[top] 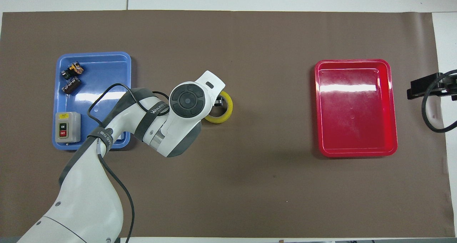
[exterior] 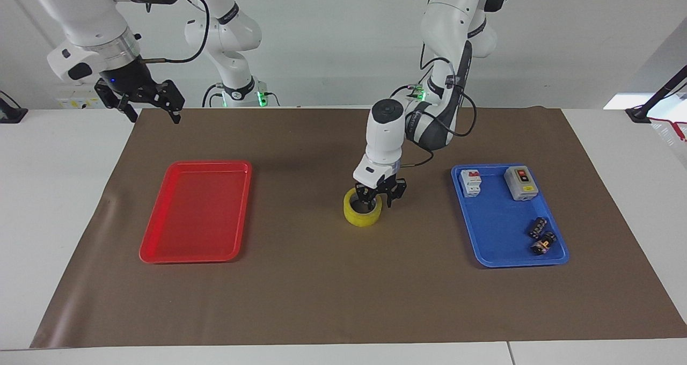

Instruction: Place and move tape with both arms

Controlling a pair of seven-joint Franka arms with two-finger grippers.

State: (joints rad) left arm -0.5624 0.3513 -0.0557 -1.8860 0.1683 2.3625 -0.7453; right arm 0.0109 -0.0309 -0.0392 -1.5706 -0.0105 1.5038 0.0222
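Observation:
The tape (exterior: 362, 216) is a yellow ring lying flat on the brown mat (exterior: 322, 290), about midway between the two trays. It also shows in the overhead view (top: 225, 115), partly covered by the wrist. My left gripper (exterior: 382, 194) stands low over the tape's rim. Its fingers straddle the ring's wall, one inside the ring and one outside, opening to let it go. My right gripper (exterior: 154, 118) hangs open and empty high over the mat's corner at the right arm's end, and waits; it shows at the overhead view's edge (top: 423, 87).
An empty red tray (exterior: 196, 164) lies toward the right arm's end (top: 353, 61). A blue tray (exterior: 499, 236) toward the left arm's end (top: 101, 75) holds a grey switch box (exterior: 520, 183), a white breaker (exterior: 471, 182) and two small dark parts (exterior: 541, 236).

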